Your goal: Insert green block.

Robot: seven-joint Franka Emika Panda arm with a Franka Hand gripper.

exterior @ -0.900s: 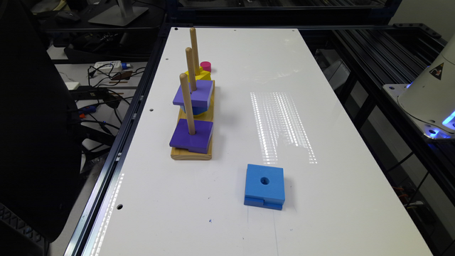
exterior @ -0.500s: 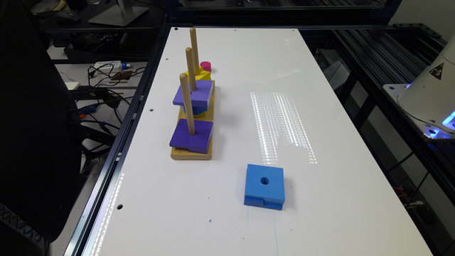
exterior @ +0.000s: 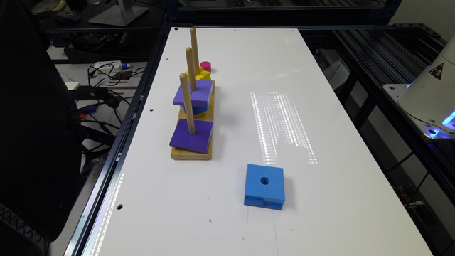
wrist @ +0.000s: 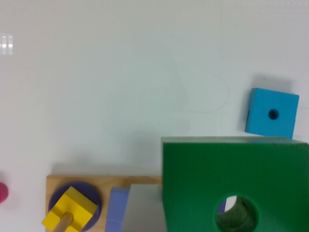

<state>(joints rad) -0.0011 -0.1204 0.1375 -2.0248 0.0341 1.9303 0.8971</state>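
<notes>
On the worktop (exterior: pixel 320 142), exterior view: wooden base (exterior: pixel 192 153) with three pegs; nearest peg (exterior: pixel 187 103) carries a purple block (exterior: pixel 191 136); blue block (exterior: pixel 265 186) lies apart.
Progress: green block not yet on any peg.
Wrist view: green block (wrist: pixel 207 179) close under the camera, above the base, no peg in its hole.
End effector: one pale finger seen beside the block; grip cannot be told, block probably carried.

Robot base (exterior: pixel 432 92) showing at exterior view's right edge: white shell, smooth, glossy, widening downward like rounded cone. Warning label (exterior: pixel 439 71) sitting on shell: yellow triangle, dark symbol inside, too small to read. Blue light (exterior: pixel 448 119) glowing along lower rim, reflecting onto pale flat mounting plate (exterior: pixel 394 90) underneath.
</notes>
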